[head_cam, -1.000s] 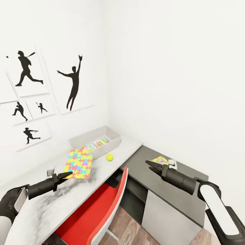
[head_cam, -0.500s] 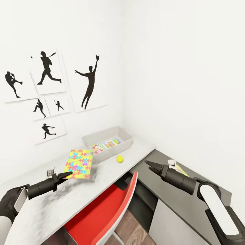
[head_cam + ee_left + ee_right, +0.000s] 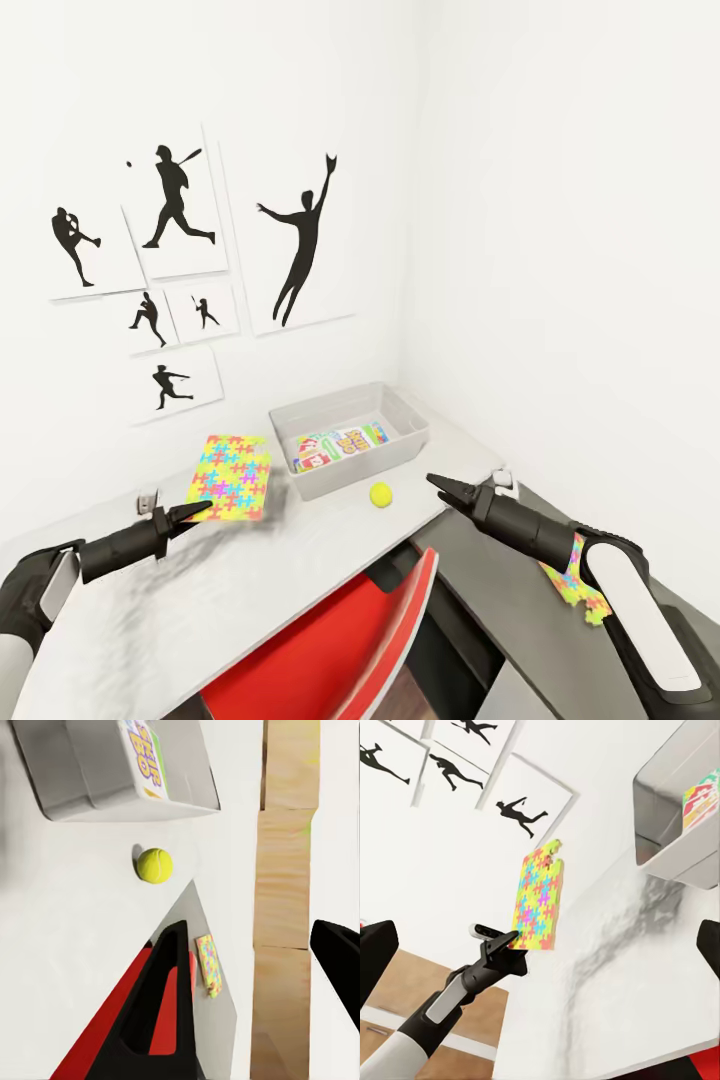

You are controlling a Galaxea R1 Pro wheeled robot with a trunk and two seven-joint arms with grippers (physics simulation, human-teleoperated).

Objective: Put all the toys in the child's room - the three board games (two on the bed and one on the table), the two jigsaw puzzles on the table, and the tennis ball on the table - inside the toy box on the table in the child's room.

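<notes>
Left tool holding a jigsaw puzzle above the worktop; toy box partly filled.

Nearest, the left tool (image 3: 196,514) is clenched on the lower edge of a jigsaw puzzle (image 3: 230,477), which it holds tilted above the worktop (image 3: 250,590) and short of the toy box (image 3: 350,442). The right tool (image 3: 444,488) holds nothing, jaws wide open, over the worktop's edge; a second jigsaw puzzle (image 3: 572,582) lies on the lower dark cabinet beside that arm. Further on, the tennis ball (image 3: 381,494) rests on the worktop just in front of the toy box. A board game (image 3: 338,444) already lies inside. My judgement: both puzzles and the ball remain. Versus the earlier frames, the view has swung left; the tools sit at the same picture positions.
</notes>
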